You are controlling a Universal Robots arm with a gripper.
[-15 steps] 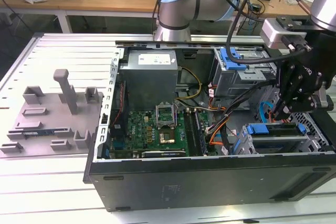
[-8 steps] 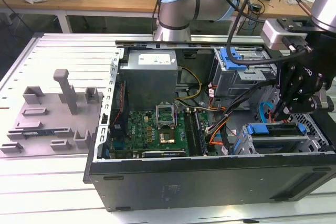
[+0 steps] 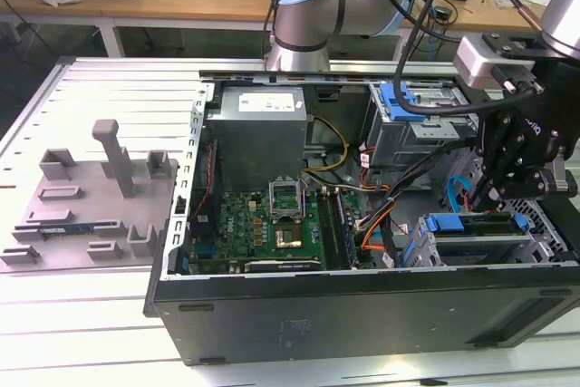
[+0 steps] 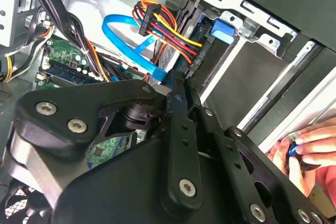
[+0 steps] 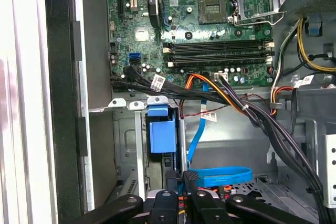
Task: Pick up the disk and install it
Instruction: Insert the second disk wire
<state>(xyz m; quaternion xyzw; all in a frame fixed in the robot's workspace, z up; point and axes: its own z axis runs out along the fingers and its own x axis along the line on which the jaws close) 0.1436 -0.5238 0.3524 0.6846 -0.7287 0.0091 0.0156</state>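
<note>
Exterior view: an open case [image 3: 362,310] lies on its side on the desk [image 3: 72,333], and your gripper [image 3: 485,201] reaches down into the drive bay at the lower right of the frame. The disk [image 3: 476,235] sits there on edge in its blue frame, directly under the jaws and touching them or very nearly so. The step looks like seating the disk. To do it well, keep the disk square to the bay walls and press straight along the slot, never sideways.

Second wrist view: the jaws are drawn together. Their tips reach in beside a blue cable [image 4: 126,40] and a bundle of coloured wires [image 4: 168,30], and whether they pinch the disk's edge is hidden. The blue end of the disk [image 4: 223,29] shows beyond the tips, under a metal bracket [image 4: 247,14]. A person's hands hold a small object beyond the case rim, so go slowly.

First wrist view: the disk [image 5: 160,137] stands in the bay just ahead of the gripper [image 5: 180,178], between it and the motherboard [image 5: 210,30]. The blue cable [image 5: 220,176] loops close beside the tips, so mind it does not snag.
</note>
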